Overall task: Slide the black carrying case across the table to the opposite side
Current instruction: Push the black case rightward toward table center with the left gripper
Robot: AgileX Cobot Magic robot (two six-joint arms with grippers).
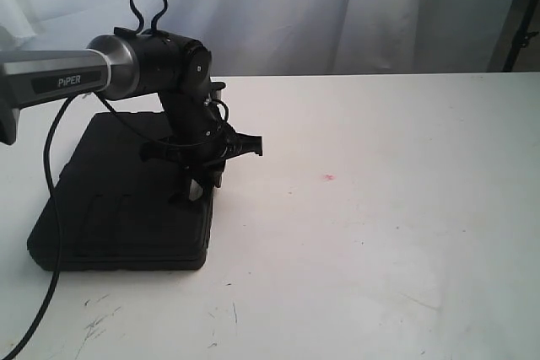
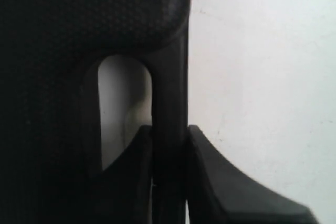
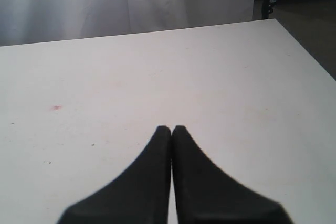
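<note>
The black carrying case [image 1: 118,200] lies flat on the white surface [image 1: 380,233]. Most of its body spreads away from the left end effector [image 1: 200,187], toward the side where that arm comes in. A thin black cable [image 1: 55,208] hangs down from this arm and crosses the case in the exterior view. The left end effector points downward at the edge of the case, exactly where the handle [image 2: 168,77] is. In the left wrist view its two fingers [image 2: 226,187] stand one on each side of the handle bar and press against it, so it is clamped on the handle (one finger sits inside the handle opening, the other outside, over the surface). Past the outer finger, a small red speck [image 1: 328,177] lies on the surface, well apart from the case. In the right wrist view the right end effector [image 3: 171,128] has its two fingers together, tip against tip, above the surface. The red speck lies ahead of these fingers and off to one side, and a white curtain [image 3: 105,3] hangs behind the far edge of the surface.
</note>
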